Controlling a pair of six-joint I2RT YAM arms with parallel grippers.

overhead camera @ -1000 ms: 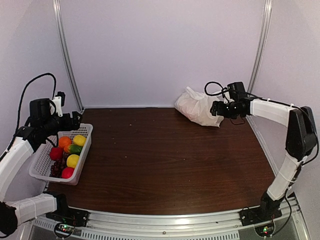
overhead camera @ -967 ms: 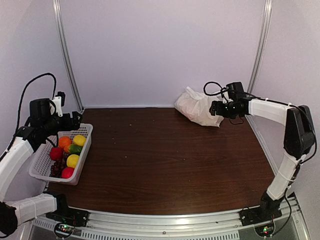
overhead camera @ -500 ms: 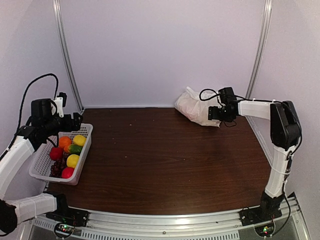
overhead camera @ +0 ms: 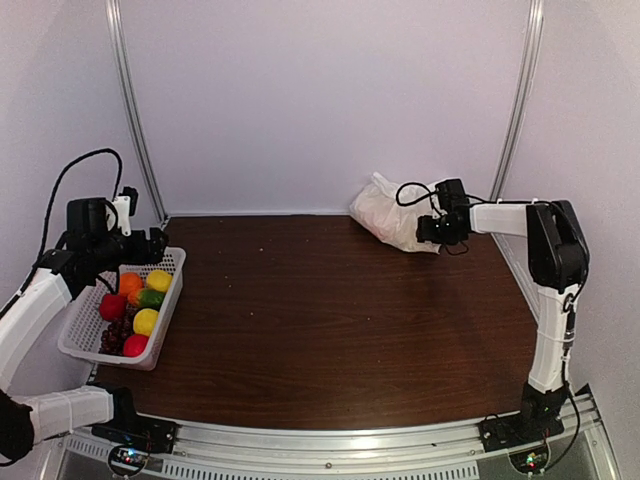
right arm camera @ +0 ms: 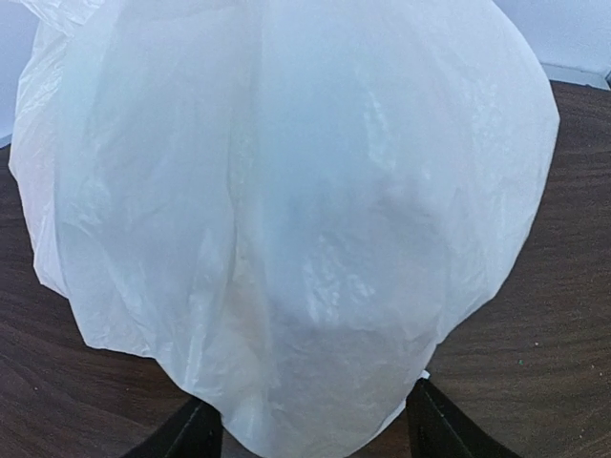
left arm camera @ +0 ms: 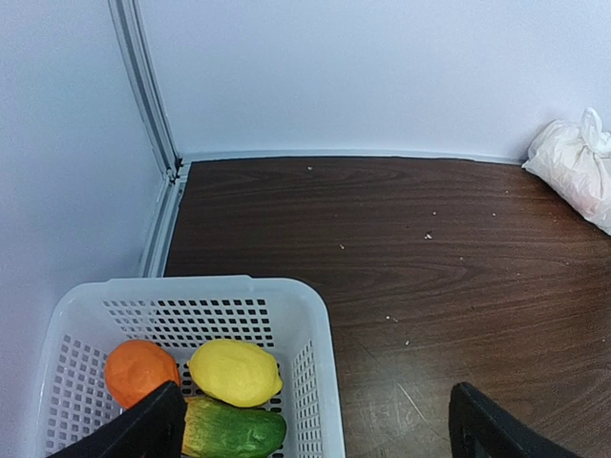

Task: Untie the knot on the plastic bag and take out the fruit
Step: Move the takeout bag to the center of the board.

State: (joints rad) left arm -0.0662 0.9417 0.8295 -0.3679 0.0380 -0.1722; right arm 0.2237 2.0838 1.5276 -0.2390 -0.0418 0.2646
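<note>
Seen from overhead, the plastic bag (overhead camera: pixel 390 218) is lying at the upper right of the dark wooden table (overhead camera: pixel 330 320), close to the rear wall. The right gripper (overhead camera: pixel 424 230) is sitting against the bag's right side and covering that edge.

The right wrist camera is giving what the overhead view cannot. Here the bag's crinkled white film is filling nearly the whole frame, its lower bulge hanging between the two dark fingers (right arm camera: pixel 181 434) at the bottom edge. Those fingers are standing apart, one on each side of the plastic and touching it; whether they are squeezing it cannot be told. The film is hiding the contents and most of the table behind it. The knot is not showing clearly in any view.

At the left of the overhead frame, the left gripper (overhead camera: pixel 152 243) is hovering over the upper end of the white slatted basket (overhead camera: pixel 172 300). Its wrist camera is showing its fingers (left arm camera: pixel 153 429) spread wide. Just beyond them in the basket are lying an orange fruit (left arm camera: pixel 141 372), a lemon (left arm camera: pixel 235 372) and a green fruit (left arm camera: pixel 234 431).

Only the overhead view is taking in the rest of the load: red apples (overhead camera: pixel 112 306), dark grapes (overhead camera: pixel 113 335) and another yellow fruit (overhead camera: pixel 146 321). The left wrist view is also catching the bag at its upper right edge, well apart from the basket.
</note>
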